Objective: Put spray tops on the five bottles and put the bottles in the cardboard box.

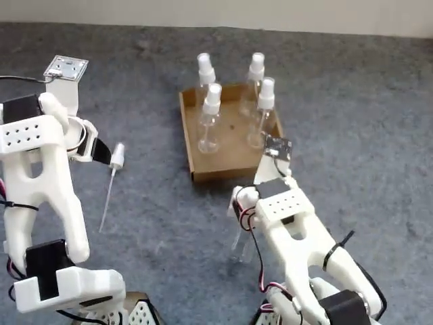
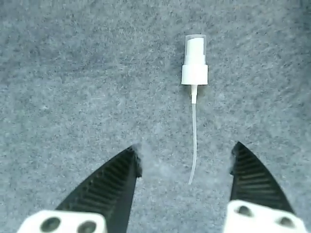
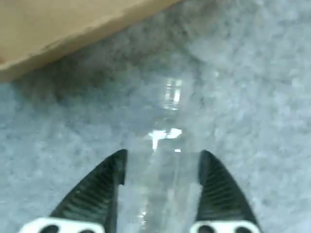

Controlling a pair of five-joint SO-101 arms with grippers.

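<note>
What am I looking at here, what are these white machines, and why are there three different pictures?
These are two small robot arms at a grey table. One picture looks down from above; the other two come from a camera on each arm's wrist. Four bottles with spray tops stand in a cardboard box. The left gripper is open above a loose spray top lying on the table. The right gripper is closed around a clear bottle with no top, beside the box.
</note>
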